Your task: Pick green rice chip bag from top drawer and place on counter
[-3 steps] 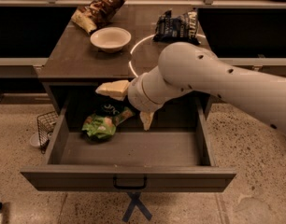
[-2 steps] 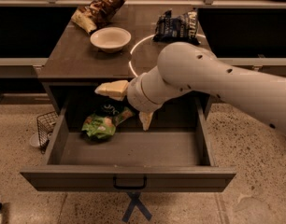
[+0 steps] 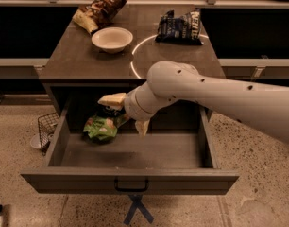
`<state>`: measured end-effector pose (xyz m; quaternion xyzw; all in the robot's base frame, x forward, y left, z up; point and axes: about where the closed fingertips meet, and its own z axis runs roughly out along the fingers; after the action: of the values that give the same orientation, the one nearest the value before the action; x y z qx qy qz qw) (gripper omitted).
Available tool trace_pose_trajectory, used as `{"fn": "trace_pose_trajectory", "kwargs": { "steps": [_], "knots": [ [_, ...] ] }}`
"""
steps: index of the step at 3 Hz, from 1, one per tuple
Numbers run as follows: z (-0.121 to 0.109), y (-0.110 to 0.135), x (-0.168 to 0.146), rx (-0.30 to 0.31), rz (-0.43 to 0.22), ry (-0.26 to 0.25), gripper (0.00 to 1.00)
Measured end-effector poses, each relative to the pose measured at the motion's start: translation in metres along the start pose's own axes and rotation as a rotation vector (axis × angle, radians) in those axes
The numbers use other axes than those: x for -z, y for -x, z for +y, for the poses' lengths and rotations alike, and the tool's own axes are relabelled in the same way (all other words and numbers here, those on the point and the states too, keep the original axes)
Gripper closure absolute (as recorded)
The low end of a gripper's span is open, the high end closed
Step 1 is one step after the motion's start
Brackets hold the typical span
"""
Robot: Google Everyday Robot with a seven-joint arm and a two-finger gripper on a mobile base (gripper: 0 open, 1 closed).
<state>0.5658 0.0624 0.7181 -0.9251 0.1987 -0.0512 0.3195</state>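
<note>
The white arm reaches from the right, bent down into the open top drawer [image 3: 182, 180]. Its gripper [image 3: 127, 113] hangs unclenched, fingers spread, just beside the green rice chip bag [image 3: 101, 128].

Inside the open wide grey wooden drawer [image 3: 130, 183], the white arm's gripper [image 3: 127, 113] hangs with jaws spread, just beside the small glossy light-green snack bag [image 3: 102, 128].
</note>
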Motion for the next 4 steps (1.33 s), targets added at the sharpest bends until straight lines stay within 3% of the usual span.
{"fn": "trace_pose_trajectory", "kwargs": {
  "steps": [1, 3, 4],
  "knots": [
    [-0.001, -0.01, -0.029, -0.007, 0.007, 0.023, 0.0],
    [-0.016, -0.029, -0.074, 0.119, 0.012, 0.165, 0.0],
    [-0.023, -0.027, -0.094, 0.162, 0.001, 0.206, 0.0]
  ]
}}
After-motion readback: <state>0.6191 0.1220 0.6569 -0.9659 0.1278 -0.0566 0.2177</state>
